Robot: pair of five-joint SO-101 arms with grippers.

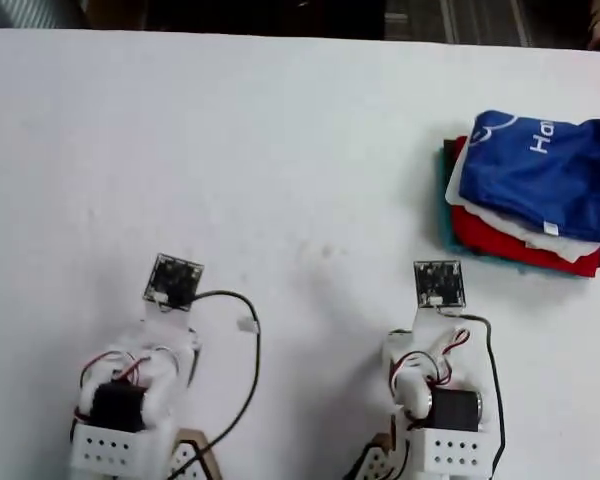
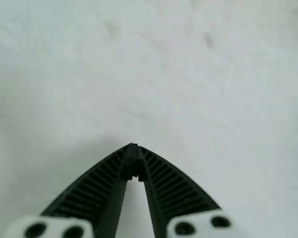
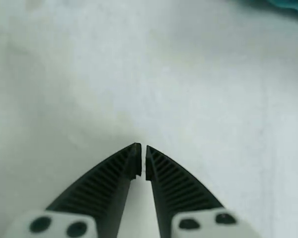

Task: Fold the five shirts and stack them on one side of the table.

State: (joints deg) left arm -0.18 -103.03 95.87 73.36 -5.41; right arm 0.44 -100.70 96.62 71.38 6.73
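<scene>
White worktop (image 1: 280, 150) from edge to edge, and everything that matters sits at one side: a stack of folded shirts (image 1: 520, 215) far over on the right arm's side, running off the edge of the high view. On top lies the blue shirt (image 1: 540, 175), under it the white shirt (image 1: 500, 222), then the red shirt (image 1: 510, 248). A teal shirt (image 1: 448, 228) peeks out along the edge, and a dark shirt (image 1: 448, 152) shows just a corner at the bottom. Five layers by my count, so I'd call the folding and stacking done, or as good as. Piling them there makes sense: it keeps the finished shirts out of the folding space in the middle.

Both arms sit low at the near edge, well apart from the stack, the left arm (image 1: 130, 400) and the right arm (image 1: 435, 400) side by side. Look at the left claw (image 2: 133, 148): it points down at the worktop, tips pressed together, gripping nothing. And the right claw (image 3: 143, 149) is likewise empty, closed down to a hairline slit between its tips, with a sliver of teal at the corner of its wrist view. Closed and tucked low, they look parked rather than poised. That's my read.

Any writing? White lettering (image 1: 540, 140) runs across the blue shirt but is cut off at the folded edge, so there's no whole word to be had. A small white tag (image 1: 550, 228) pokes out by the white layer, too small to tell any print.
</scene>
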